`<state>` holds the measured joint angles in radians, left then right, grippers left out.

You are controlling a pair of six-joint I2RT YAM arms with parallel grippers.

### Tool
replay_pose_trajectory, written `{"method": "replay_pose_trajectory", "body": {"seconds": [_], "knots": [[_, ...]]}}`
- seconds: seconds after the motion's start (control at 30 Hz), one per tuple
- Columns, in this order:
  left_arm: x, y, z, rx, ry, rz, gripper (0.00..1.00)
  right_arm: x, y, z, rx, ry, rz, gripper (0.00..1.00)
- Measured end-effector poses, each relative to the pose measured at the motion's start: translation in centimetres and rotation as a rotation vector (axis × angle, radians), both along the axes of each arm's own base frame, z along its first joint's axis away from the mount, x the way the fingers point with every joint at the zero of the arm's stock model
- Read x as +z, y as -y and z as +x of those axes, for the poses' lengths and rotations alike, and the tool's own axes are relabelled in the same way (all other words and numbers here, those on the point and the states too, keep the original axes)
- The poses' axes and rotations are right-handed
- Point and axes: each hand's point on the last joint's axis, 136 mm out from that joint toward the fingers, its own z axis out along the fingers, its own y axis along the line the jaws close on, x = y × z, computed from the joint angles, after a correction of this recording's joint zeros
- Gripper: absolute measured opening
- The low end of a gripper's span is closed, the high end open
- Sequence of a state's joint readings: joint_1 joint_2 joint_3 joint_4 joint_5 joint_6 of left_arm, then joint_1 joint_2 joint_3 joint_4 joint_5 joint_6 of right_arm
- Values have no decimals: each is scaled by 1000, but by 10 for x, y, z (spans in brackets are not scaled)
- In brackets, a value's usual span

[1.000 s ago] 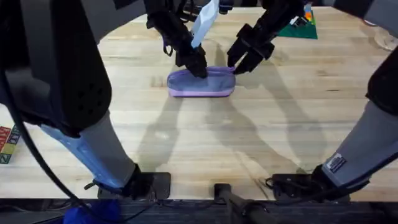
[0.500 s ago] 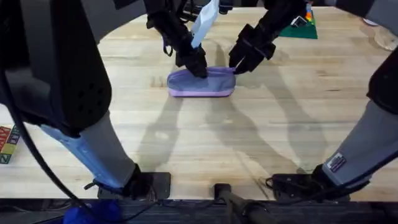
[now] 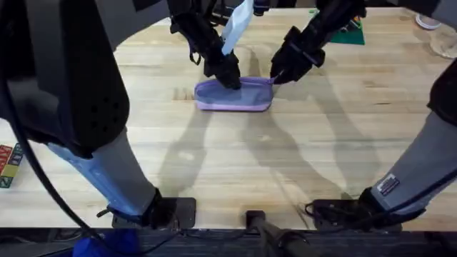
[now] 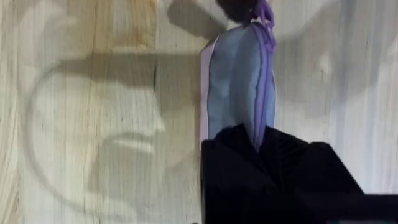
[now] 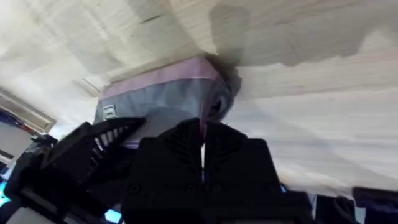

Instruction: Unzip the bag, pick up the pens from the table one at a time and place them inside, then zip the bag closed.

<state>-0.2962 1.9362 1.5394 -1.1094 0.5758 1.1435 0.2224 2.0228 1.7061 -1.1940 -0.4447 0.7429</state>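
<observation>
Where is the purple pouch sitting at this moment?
In the overhead view the pouch stands upright on the table, far of centre, with the left pincer clamped on its top edge and the right pincer at its right end.

Overhead + 2 close wrist cams, shared bag [image 3: 233, 94]

Bag [image 3: 234, 95] stands mid-table [image 3: 300, 157], far side; left tool [image 3: 230, 78] on its top, right tool [image 3: 275, 76] at its right end.

bare table [image 3: 300, 157] all round; both arms crowd the bag [image 3: 235, 95]
</observation>
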Motion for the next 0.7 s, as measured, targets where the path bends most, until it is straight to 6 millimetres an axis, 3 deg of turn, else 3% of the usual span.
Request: {"method": "replay_pose_trajectory", "body": {"seconds": [0.2,0.7], "knots": [[0,0,1,0,3,-1,42,1,9,-3,2,-18,7,30],[0,0,1,0,2,-1,42,2,9,-5,28,-15,15,31]]}}
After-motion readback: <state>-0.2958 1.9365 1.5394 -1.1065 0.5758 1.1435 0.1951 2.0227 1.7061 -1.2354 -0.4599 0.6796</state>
